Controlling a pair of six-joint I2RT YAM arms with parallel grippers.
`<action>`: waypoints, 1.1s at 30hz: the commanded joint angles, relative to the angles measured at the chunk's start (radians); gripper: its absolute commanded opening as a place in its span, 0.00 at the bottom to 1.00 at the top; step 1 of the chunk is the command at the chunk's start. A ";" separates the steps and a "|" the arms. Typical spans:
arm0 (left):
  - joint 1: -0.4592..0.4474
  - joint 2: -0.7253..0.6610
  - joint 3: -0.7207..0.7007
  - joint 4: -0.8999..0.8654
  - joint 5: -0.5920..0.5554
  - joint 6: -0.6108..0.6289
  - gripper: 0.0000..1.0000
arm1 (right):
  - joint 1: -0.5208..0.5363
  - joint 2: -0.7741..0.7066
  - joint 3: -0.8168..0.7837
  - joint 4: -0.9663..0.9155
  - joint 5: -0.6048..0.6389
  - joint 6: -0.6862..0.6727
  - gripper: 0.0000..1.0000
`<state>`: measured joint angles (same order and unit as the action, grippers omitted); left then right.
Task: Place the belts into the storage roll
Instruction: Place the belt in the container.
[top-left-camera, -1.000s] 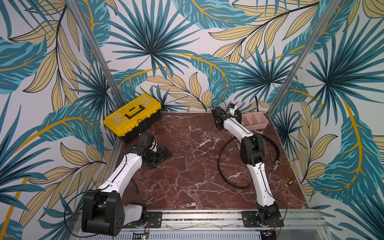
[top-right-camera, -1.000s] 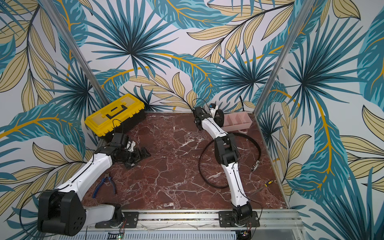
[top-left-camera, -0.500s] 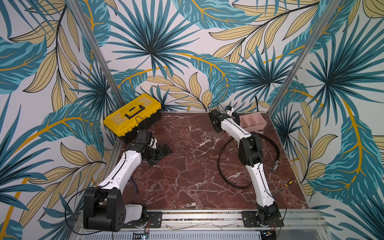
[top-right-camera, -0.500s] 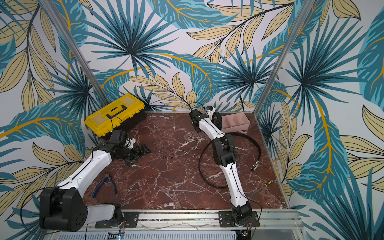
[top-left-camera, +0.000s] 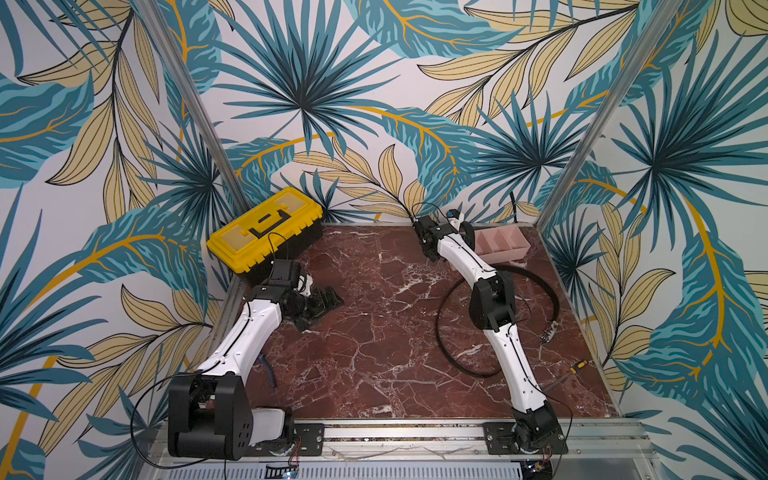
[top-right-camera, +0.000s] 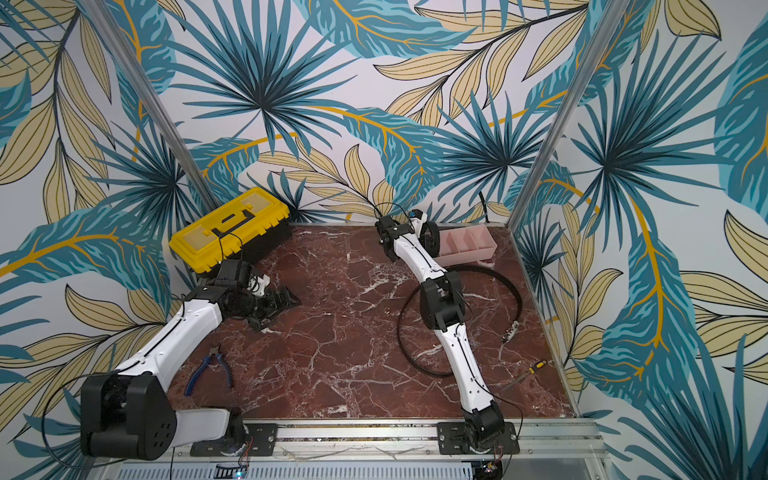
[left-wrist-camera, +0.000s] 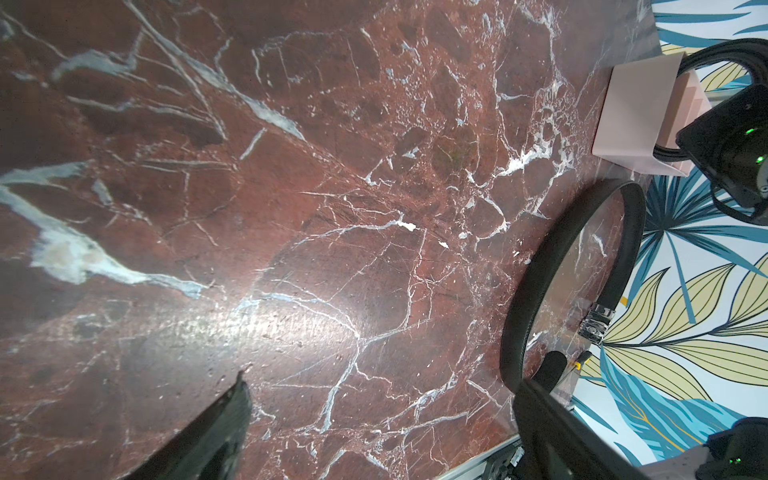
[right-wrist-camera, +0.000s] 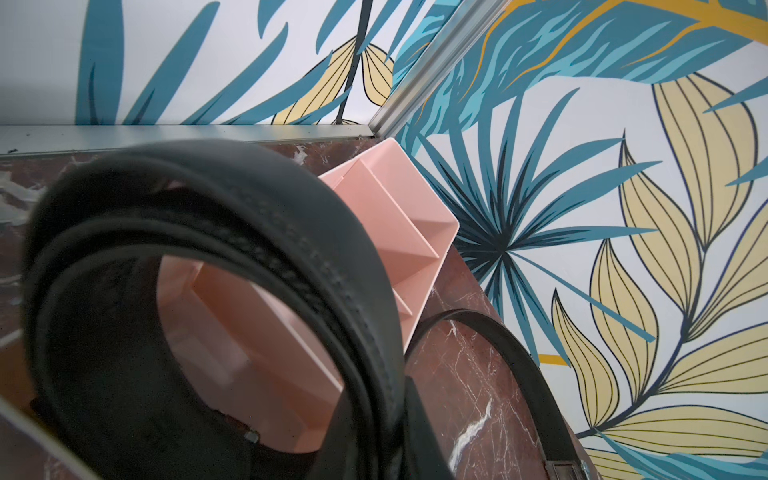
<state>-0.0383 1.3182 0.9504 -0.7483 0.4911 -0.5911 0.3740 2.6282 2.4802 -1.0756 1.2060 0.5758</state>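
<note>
In the right wrist view the coiled belt (itself blurred) hides much of the storage roll.

The red-brown marble table fills the lower middle in both top views. At its upper-left corner sits a yellow-and-black toolbox; at the upper right, the pink storage roll. Just below that, 1 belt lies in a loose open loop, its buckle toward the right edge. Blue-handled pliers lie lower left, and a yellow-handled screwdriver lies lower right.
</note>
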 joint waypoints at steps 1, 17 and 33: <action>0.014 0.003 0.024 0.008 0.012 0.017 1.00 | 0.013 0.018 -0.025 -0.037 -0.113 0.023 0.00; 0.021 -0.051 -0.011 0.007 0.014 0.014 1.00 | 0.033 -0.106 -0.181 0.049 -0.096 0.057 0.38; 0.020 -0.114 -0.034 0.008 -0.009 -0.005 0.99 | 0.045 -0.259 -0.338 0.078 -0.076 0.143 0.53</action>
<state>-0.0288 1.2320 0.9245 -0.7483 0.4934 -0.5949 0.4107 2.4119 2.1696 -1.0019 1.1336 0.6933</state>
